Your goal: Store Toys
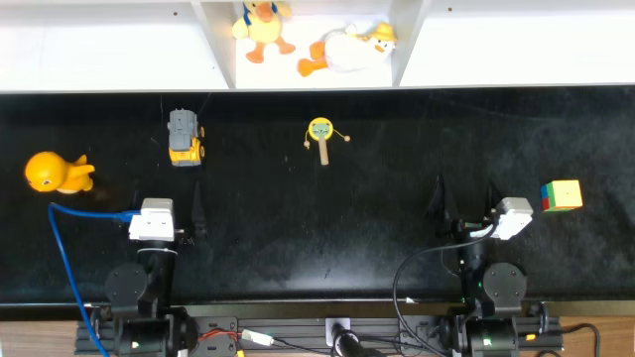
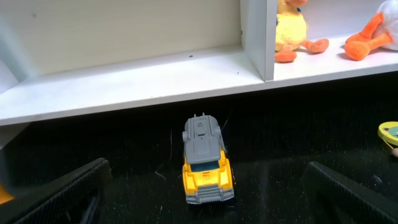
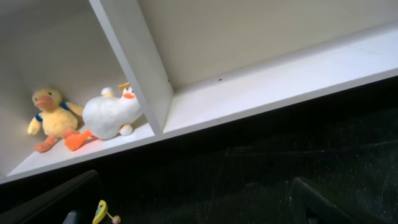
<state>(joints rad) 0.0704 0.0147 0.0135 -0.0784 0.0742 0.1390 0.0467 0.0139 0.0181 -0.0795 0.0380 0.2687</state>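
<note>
Looking down from above: the black table [image 1: 298, 238] runs below the white shelf [image 1: 109, 59]. The shelf's middle bay holds a yellow plush [image 1: 262, 28] and, just beside it, a white plush [image 1: 349, 50] lying over on its side. Out on the table, the truck [image 1: 185, 137] stands left of centre, near the shelf. At centre is a rattle [image 1: 322, 137], or maybe a little drum on a stick, hard to call from here. The orange duck [image 1: 55, 173] is far left and the cube [image 1: 561, 195] far right. The left gripper [image 1: 182, 210] sits just short of the truck, jaws spread and holding nothing. The right gripper [image 1: 464, 203] is over bare table, apart from the cube, jaws spread too.

Left wrist view: the fingers [image 2: 62, 196] are wide apart. The truck is dead ahead between them, on the table, touching neither, its grey end toward the shelf.

Right wrist view: the fingers [image 3: 336, 202] are parted and empty, facing the shelf's right bay. Both plushes sit past the divider, and the rattle is near one finger.
</note>
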